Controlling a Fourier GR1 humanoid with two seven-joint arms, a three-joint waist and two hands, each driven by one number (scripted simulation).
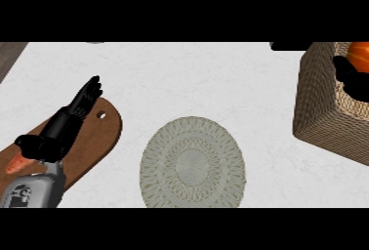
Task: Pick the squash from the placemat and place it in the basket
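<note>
Right now I see the squash (359, 52) over the basket (317, 97), an orange shape at the upper right edge of my head view, partly cut off by the frame. My right hand (351, 77) is over the basket's opening too, dark against the squash and just below it; only part of it shows, and I cannot tell whether its fingers are curled round the squash or spread apart. The basket is woven and tan, standing on the white table (187, 73) at the right side.

The placemat (192, 162), round and grey-green with a lacy pattern, lies bare near the middle, a short way left of the basket and apart from it.

On the left, my left hand (75, 110) hangs over a brown wooden board (101, 141) with a small hole near its rounded end. Its fingers (90, 93) are straight, pointing up and away from me, holding nothing. An orange bit (16, 165) peeks out beside that wrist at the board's left edge.
</note>
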